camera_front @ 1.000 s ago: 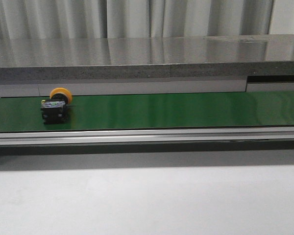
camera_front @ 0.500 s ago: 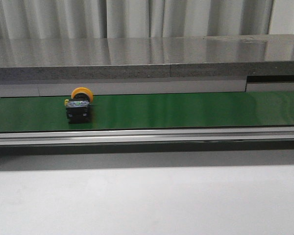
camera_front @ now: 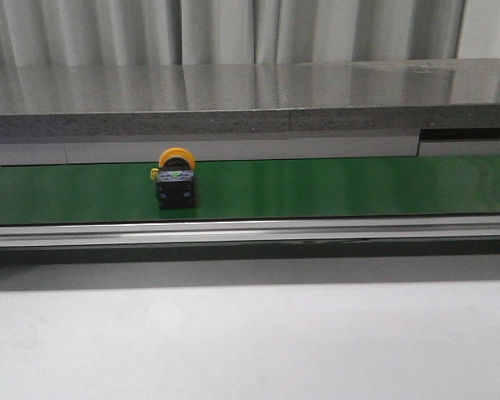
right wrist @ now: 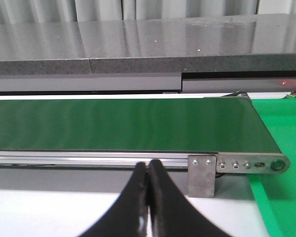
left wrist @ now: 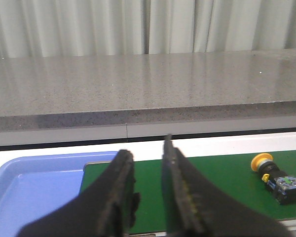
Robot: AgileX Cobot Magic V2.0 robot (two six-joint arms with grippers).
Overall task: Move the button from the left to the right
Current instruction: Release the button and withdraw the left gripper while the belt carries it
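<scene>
The button (camera_front: 176, 178), a yellow-orange cap on a black boxy body, rests on the green conveyor belt (camera_front: 333, 187) left of the middle in the front view. The left wrist view shows the button (left wrist: 277, 176) lying on the belt, well off to one side of my left gripper (left wrist: 147, 150), which is open with nothing between its fingers. My right gripper (right wrist: 147, 168) is shut and empty, in front of the belt's end bracket (right wrist: 202, 174); no button shows in that view. Neither gripper appears in the front view.
A grey stone-like ledge (camera_front: 250, 100) runs behind the belt, with curtains beyond. A blue tray (left wrist: 34, 185) sits at the belt's left end. A bright green surface (right wrist: 283, 143) lies past the belt's right end. A metal rail (camera_front: 250, 231) edges the belt's front.
The button has travelled to the right along the belt, from the far left to nearer the middle. No gripper touches it.
</scene>
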